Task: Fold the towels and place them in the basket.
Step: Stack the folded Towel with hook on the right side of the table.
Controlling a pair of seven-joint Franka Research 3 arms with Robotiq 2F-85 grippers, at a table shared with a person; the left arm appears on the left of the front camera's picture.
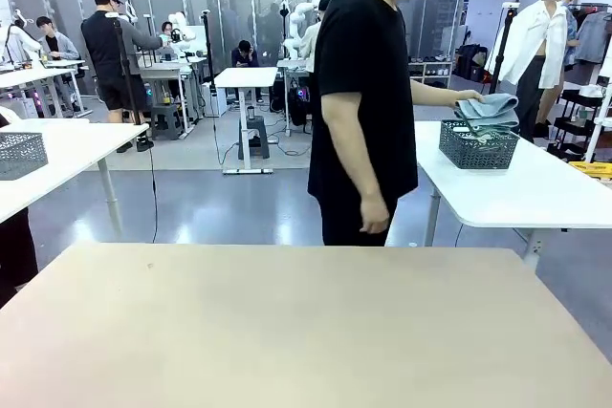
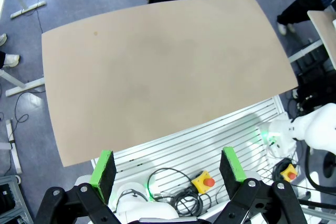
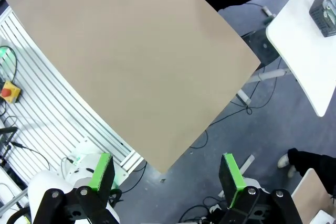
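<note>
2 claws (image 2: 168,169) (image 3: 167,174) open, no readable labels

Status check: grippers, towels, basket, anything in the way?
Left gripper open, right gripper open, both high, empty. Towels piled in basket on side table; person's hand on them. Worktable bare.

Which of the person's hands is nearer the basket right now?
Their left hand: it rests on the towels piled in the basket. Their right hand hangs by their side, well away.

blue-grey towel (image 1: 488,110), dk grey basket (image 1: 478,146) — tan table (image 1: 287,332)
</note>
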